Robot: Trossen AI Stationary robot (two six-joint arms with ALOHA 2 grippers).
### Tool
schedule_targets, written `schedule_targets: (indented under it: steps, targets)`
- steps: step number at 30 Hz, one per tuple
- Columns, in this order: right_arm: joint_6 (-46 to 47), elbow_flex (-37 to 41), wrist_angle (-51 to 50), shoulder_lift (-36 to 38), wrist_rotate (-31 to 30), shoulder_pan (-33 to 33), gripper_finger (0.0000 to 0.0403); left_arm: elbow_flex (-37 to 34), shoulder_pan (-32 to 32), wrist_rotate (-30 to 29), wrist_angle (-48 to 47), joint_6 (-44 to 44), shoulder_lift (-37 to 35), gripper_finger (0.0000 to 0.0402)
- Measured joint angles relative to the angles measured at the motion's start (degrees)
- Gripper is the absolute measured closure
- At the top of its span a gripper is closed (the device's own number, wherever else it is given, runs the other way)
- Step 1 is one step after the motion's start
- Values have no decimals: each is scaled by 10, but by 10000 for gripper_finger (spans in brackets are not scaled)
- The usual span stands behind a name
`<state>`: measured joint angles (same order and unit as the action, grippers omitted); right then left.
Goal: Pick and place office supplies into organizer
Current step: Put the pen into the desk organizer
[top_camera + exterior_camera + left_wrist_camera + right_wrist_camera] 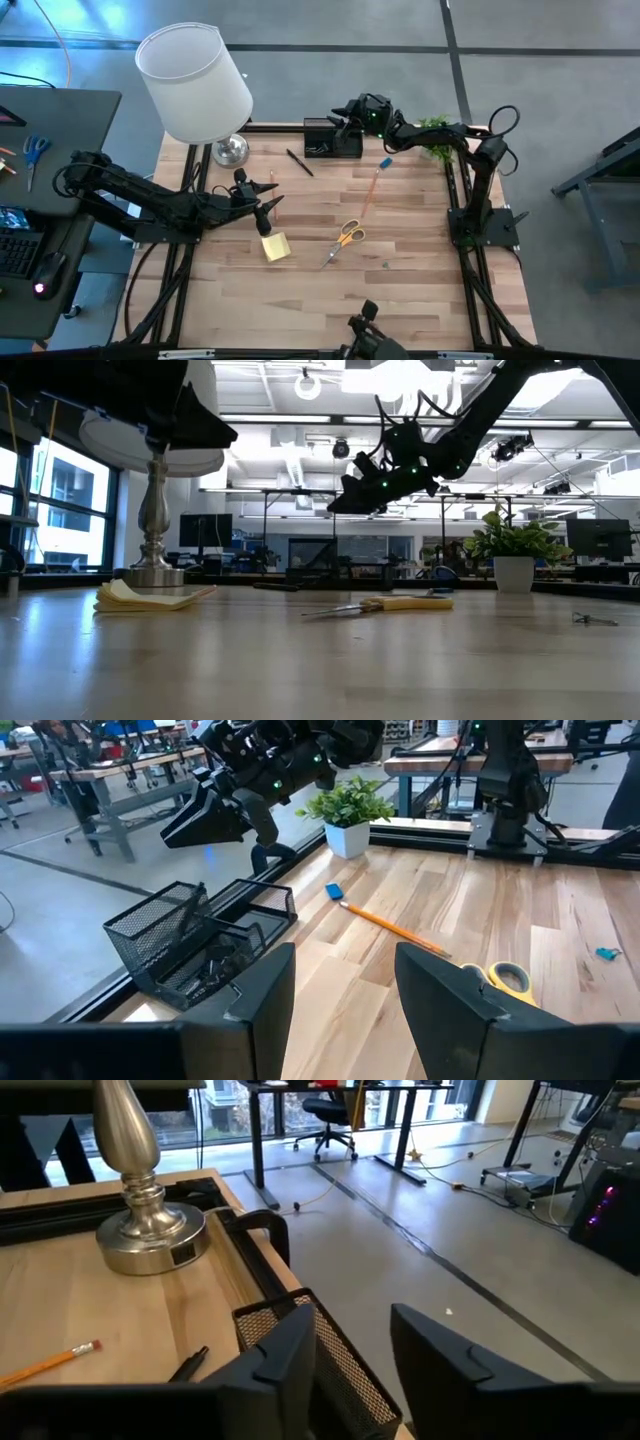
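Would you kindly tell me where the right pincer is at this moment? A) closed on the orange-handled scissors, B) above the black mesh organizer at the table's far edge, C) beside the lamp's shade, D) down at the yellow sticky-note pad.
B: in the overhead view the right pincer hangs over the organizer, with nothing between its parted fingers, while the sticky-note pad and the scissors lie apart at mid-table.

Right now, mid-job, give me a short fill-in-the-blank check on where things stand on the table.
The right gripper hovers above the black mesh ____.
The yellow sticky-note pad lies nearest the ____ gripper.
The small blue eraser lies at one end of the orange ____.
The orange-handled scissors lie on the ____.

Missing words: organizer; left; pencil; table
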<state>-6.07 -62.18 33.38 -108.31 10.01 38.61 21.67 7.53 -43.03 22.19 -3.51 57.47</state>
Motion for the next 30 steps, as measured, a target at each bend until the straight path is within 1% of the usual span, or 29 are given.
schedule_targets:
  steps: [3, 5, 8, 10, 12, 14, 17, 21, 24, 28, 30]
  targets:
    - [2, 0, 11, 0, 17, -1, 251, 0, 0, -10, -11, -13, 0, 238]
    - [3, 0, 21, 0, 35, -7, 245, 0, 0, -36, -24, -31, 0, 238]
    - [5, 0, 22, 8, 40, -27, 243, 0, -1, -81, -51, -77, 0, 238]
    - [5, 0, 21, 17, 41, -43, 243, 0, -8, -97, -73, -112, 0, 238]
    - [-2, 0, 14, 25, 40, -64, 242, 0, -23, -91, -101, -155, 0, 238]
    - [-13, 0, -5, 31, 41, -87, 242, 0, -43, -64, -128, -193, 0, 238]
    - [-31, 0, -32, 36, 40, -124, 242, 0, -71, -30, -155, -216, 1, 238]
    - [-29, 0, -79, 37, 9, -166, 242, 0, -88, -13, -164, -221, 1, 238]
    - [-37, 0, -118, 34, -40, -191, 242, 0, -87, -11, -162, -218, 1, 238]
    - [-41, 0, -149, 29, -98, -210, 242, 0, -87, -10, -160, -211, 0, 238]
    - [-28, 0, -161, 26, -114, -212, 242, 0, -87, -10, -160, -209, 1, 238]
